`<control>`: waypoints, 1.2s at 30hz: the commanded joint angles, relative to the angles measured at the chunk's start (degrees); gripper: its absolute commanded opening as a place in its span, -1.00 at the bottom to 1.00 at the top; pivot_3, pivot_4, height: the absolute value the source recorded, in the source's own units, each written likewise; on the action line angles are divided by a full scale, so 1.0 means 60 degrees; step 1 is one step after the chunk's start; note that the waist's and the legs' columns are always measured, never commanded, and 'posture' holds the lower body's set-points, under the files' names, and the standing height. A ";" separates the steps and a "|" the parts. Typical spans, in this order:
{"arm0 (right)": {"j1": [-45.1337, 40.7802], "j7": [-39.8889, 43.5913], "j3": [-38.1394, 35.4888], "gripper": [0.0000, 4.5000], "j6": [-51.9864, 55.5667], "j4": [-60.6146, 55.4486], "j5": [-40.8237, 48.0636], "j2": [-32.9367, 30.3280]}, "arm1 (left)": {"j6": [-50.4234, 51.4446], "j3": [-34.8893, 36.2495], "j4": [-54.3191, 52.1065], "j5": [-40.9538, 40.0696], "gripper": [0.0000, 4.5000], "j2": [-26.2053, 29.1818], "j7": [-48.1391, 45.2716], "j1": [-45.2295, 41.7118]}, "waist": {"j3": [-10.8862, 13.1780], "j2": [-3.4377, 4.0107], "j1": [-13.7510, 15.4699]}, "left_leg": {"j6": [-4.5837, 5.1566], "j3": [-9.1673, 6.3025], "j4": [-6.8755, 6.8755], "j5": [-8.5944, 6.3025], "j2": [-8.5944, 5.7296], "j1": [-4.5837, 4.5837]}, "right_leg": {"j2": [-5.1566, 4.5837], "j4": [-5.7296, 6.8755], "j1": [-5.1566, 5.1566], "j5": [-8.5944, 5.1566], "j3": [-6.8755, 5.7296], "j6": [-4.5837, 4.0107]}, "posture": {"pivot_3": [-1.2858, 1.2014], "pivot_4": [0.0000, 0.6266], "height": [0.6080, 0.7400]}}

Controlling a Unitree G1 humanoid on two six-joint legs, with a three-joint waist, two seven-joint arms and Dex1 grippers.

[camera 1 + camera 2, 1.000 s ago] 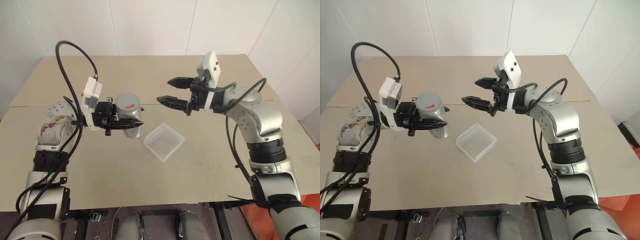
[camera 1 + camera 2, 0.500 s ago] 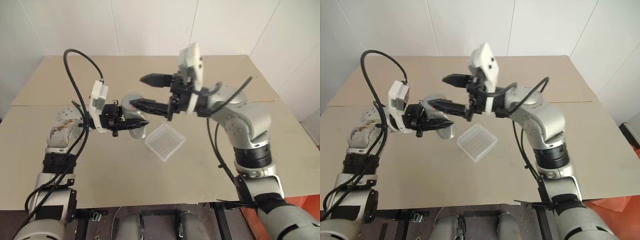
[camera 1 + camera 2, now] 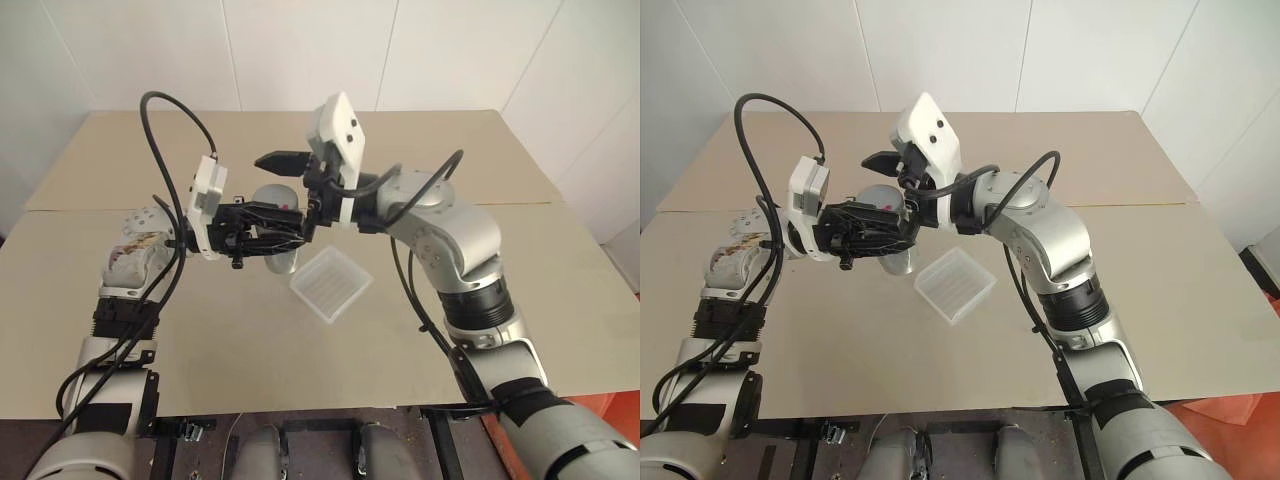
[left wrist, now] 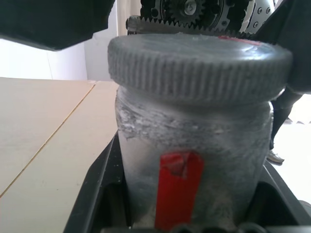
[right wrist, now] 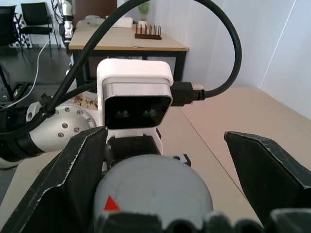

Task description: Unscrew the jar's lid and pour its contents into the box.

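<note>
Left end effector [image 3: 268, 237] clamped on jar [image 4: 192, 160], held above desk [image 3: 200, 320]. Right end effector [image 5: 165, 160] spread wide, fingers straddling lid [image 5: 153, 191], not gripping. Box [image 3: 329, 282] below, beside jar. Step: lid grasp. Next: close on lid, twist off.

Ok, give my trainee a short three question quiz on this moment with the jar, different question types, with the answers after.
1. True or false: the lid is already off the jar.
2. Which gripper holds the jar? A) left B) right C) neither
3. Fill in: the right gripper's jaws stand ____ on either side of the lid.

Key
1. False, it sits on the jar.
2. A, the left gripper is shut on the jar, held above the table beside the box.
3. Open.
</note>
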 commanded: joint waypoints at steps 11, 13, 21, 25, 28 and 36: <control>0.0486 -0.0042 -0.1073 0.96 -0.0138 -0.0061 -0.0082 -0.1450 | -0.0113 0.0509 -0.0542 -0.0333 -0.12 0.0549 -0.0090 0.0259 | 0.0000 0.0000 0.0035 | 0.0001 0.0001 0.0000 0.0000 -0.0001 0.0000 | -0.0003 0.0000 0.0001 0.0000 -0.0001 0.0000 | 0.03 -0.52 1.00; 0.0540 -0.0091 -0.1122 0.96 -0.0137 -0.0080 -0.0105 -0.1550 | -0.0116 0.0519 -0.0561 -0.0307 -0.12 0.0563 -0.0127 0.0316 | 0.0000 0.0000 0.0025 | 0.0002 0.0002 0.0000 -0.0001 -0.0001 0.0000 | -0.0005 -0.0004 0.0004 0.0000 -0.0003 0.0000 | 0.03 -0.52 1.00; 0.0624 -0.0051 -0.1379 0.96 0.0201 -0.0761 0.0371 -0.1616 | -0.0107 0.0423 -0.0398 -0.0193 -0.12 0.0372 -0.0142 0.0160 | 0.0000 0.0000 -0.0004 | 0.0000 0.0001 -0.0003 0.0000 0.0001 0.0000 | 0.0001 0.0000 -0.0002 0.0000 0.0002 0.0000 | 0.03 -0.52 1.00; 0.0394 -0.0150 -0.1744 0.96 0.0811 -0.1381 0.1479 -0.1143 | -0.0239 0.0324 -0.0065 -0.0046 -0.12 0.0125 -0.0133 -0.0021 | 0.0000 -0.0001 0.0011 | 0.0001 0.0001 -0.0002 -0.0001 0.0000 -0.0001 | -0.0001 -0.0003 0.0000 0.0000 0.0001 0.0000 | 0.03 -0.52 1.00; 0.0356 -0.0388 -0.1464 0.96 0.1008 -0.1729 0.1671 -0.0742 | -0.0259 0.0260 -0.0038 -0.0023 -0.12 -0.0009 -0.0147 -0.0017 | 0.0000 0.0000 0.0004 | 0.0001 0.0000 -0.0001 0.0000 0.0001 0.0001 | 0.0000 0.0001 0.0001 0.0000 0.0000 0.0000 | 0.03 -0.52 1.00; 0.0171 -0.0609 0.0068 0.96 0.0545 -0.1510 0.0554 -0.0321 | -0.0323 0.0195 0.0029 -0.0002 -0.12 -0.0125 -0.0166 -0.0098 | 0.0000 0.0000 0.0000 | 0.0001 0.0000 0.0000 0.0000 0.0001 0.0001 | 0.0000 0.0001 0.0000 0.0000 0.0000 0.0000 | 0.03 -0.52 1.00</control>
